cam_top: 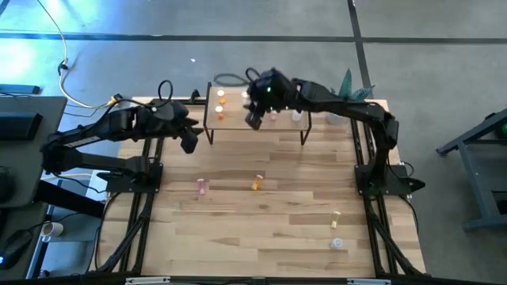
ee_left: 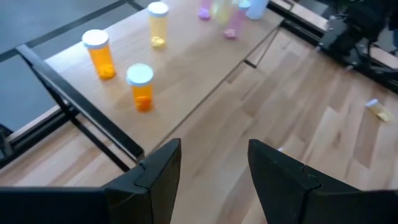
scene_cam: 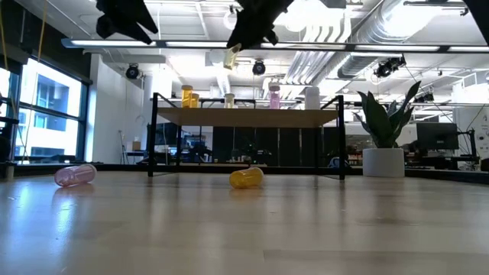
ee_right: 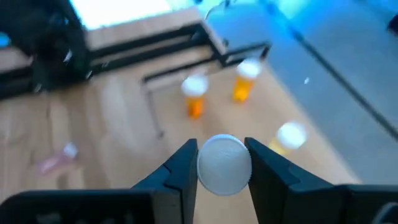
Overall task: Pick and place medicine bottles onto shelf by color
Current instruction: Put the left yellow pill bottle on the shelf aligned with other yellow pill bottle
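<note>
Medicine bottles lie and stand at several stations on the wooden table, listed here from the near edge outward. Closest to the near right corner lies a clear bottle, with a pale yellow bottle lying just beyond it. Around mid-table, a pink bottle and an amber-yellow bottle lie on their sides, well apart from each other; the low view shows both resting on the tabletop in front of the shelf.

The shelf stands along the far edge of the table on thin black legs. At its left end stand two orange bottles, with a yellow bottle near them. Further along the board stand pink bottles and a clear bottle, all upright with white caps.

My left gripper hangs above the table just in front of the shelf's left end, jaws apart with nothing between them.

My right gripper is above the middle of the shelf, jaws clamped on a pale yellow, white-capped bottle; the low view shows that bottle suspended clear above the board.

A potted plant stands beyond the shelf's right end.
</note>
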### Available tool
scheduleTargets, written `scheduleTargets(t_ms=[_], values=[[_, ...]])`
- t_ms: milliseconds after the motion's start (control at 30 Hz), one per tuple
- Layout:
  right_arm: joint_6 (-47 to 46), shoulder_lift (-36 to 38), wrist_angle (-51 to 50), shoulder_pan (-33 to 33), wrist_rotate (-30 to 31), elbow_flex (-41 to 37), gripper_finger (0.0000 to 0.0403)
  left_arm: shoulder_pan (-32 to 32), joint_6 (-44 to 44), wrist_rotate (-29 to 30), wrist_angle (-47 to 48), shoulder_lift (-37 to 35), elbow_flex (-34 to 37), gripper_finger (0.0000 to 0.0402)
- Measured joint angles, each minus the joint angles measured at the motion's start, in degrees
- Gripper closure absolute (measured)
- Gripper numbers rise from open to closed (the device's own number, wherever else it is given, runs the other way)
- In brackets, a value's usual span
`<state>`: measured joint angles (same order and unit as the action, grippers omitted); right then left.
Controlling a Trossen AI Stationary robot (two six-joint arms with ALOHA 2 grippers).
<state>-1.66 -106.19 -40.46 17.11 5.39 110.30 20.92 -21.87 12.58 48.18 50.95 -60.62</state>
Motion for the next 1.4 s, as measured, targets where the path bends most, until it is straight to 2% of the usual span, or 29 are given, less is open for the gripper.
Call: scheduleTargets(t_ms=[167, 400, 633, 867, 1033, 1400], values=[[0.4, 0.0, 6.0, 3.7, -0.2, 0.0, 0.0304, 2.1, 0.0, 0.0, 0.0, 1.4, 0.0, 0.0225], [0.4, 0.0, 11.1, 6.2, -6.5, 0.0, 0.0304, 4.3, -0.5, 0.0, 0.0, 2.4, 0.0, 0.0225], [3.4, -0.9, 9.2, 5.7, -12.1, 0.2, 0.0304, 5.7, -1.5, 0.0, 0.0, 2.5, 0.0, 0.0225], [8.9, -3.5, 2.7, 5.7, -12.6, 0.0, 0.0304, 6.1, -2.8, -0.2, 0.0, 2.5, 0.0, 0.0225], [12.2, -5.2, 2.4, 5.8, -12.6, 0.0, 0.0304, 6.1, -3.5, -0.4, 0.1, 2.5, 0.0, 0.0225], [12.2, -6.0, -1.0, 5.7, -12.7, 0.0, 0.0304, 6.1, -3.5, -0.3, 0.1, 2.5, 0.0, 0.0225]])
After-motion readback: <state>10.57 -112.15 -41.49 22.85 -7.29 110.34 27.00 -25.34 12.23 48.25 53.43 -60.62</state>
